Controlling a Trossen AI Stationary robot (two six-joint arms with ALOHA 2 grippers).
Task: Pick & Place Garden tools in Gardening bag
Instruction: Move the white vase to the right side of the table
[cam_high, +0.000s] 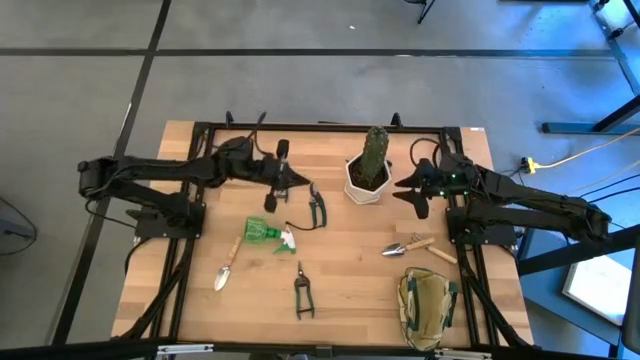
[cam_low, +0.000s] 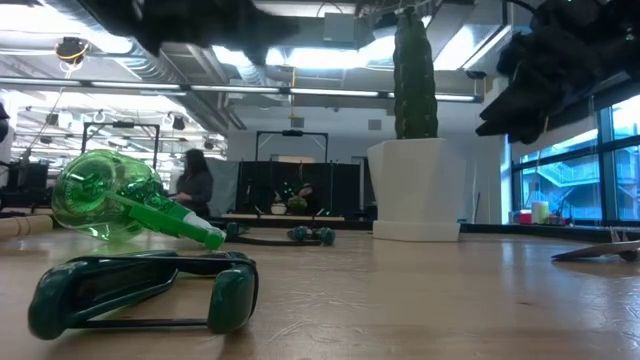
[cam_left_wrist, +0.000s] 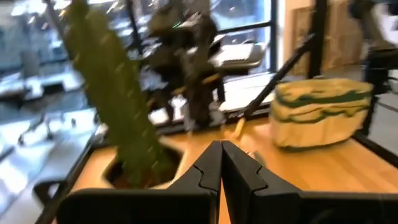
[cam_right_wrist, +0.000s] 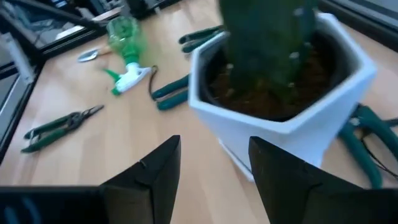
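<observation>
The garden tools lie flat on the wooden table: a green spray bottle (cam_high: 265, 232) on its side, two wooden-handled trowels (cam_high: 226, 268) (cam_high: 410, 245), and green-handled shears (cam_high: 316, 208) (cam_high: 303, 292). The khaki gardening bag (cam_high: 428, 305) stands at the near right corner. My left gripper (cam_high: 303, 185) hovers shut and level just left of the cactus pot (cam_high: 366, 178), above the far shears. My right gripper (cam_high: 402, 190) hangs open just right of the pot, fingers (cam_right_wrist: 149, 180) aimed at it, with nothing between them.
The cactus (cam_low: 415, 75) in its white hexagonal pot (cam_right_wrist: 273, 118) stands between the two grippers at the table's far middle. More green-handled shears (cam_right_wrist: 367, 137) lie beyond the pot. Bare wood lies in the table's middle, between the tools and the bag.
</observation>
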